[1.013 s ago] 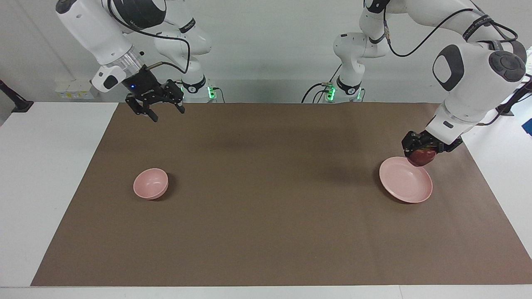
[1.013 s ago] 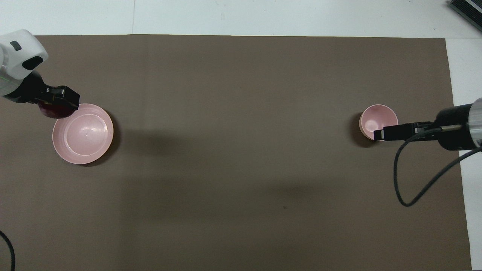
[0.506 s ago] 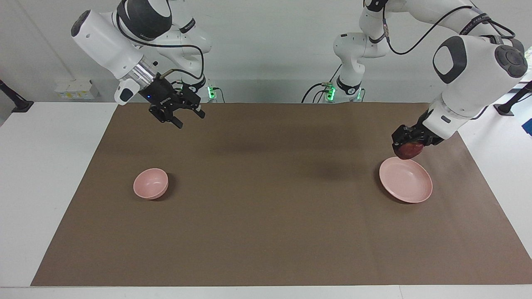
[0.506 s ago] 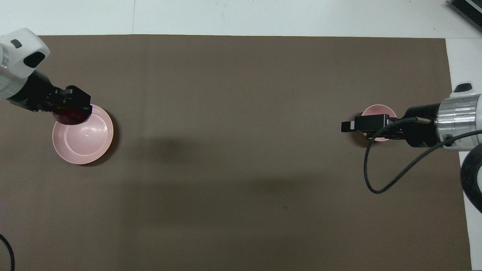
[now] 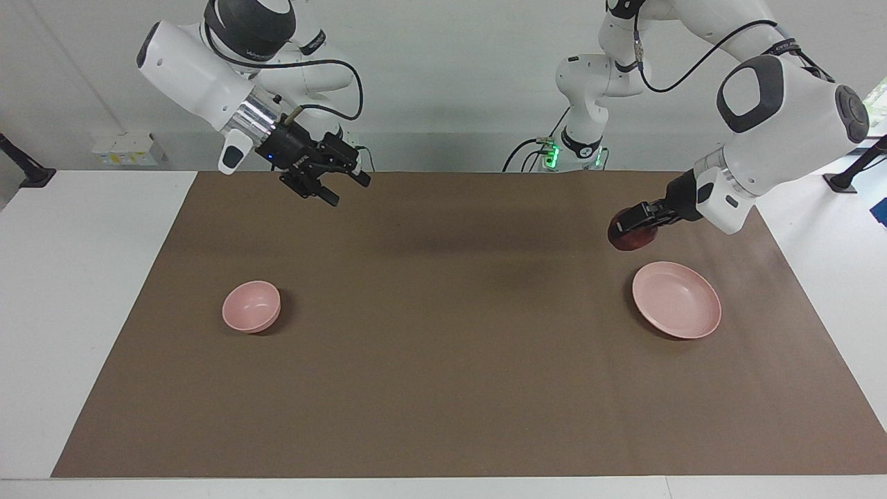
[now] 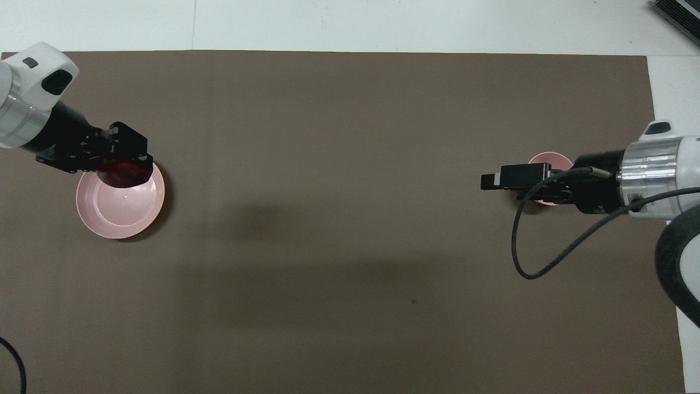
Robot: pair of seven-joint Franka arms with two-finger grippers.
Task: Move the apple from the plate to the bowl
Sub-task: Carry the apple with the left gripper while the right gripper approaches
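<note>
Currently the left tool [image 5: 632, 229] is clamped on the apple [image 5: 632, 238], clear above the plate [image 5: 676, 299] at frame right for transfer; the right tool [image 5: 331, 186] moves open, upper left, above the worktop [image 5: 443, 360], bowl [image 5: 251, 305] empty.

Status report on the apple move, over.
Left gripper shut on apple, raised beside plate. Right gripper open, moving aloft. Bowl empty, path unobstructed.

A wide bare stretch of brown mat [image 5: 443, 326] fills the middle of the frame between the plate [image 5: 676, 299] at centre right and the bowl [image 5: 251, 306] at centre left. At upper left, the raised right claw [image 5: 331, 188] hangs over mat there.
</note>
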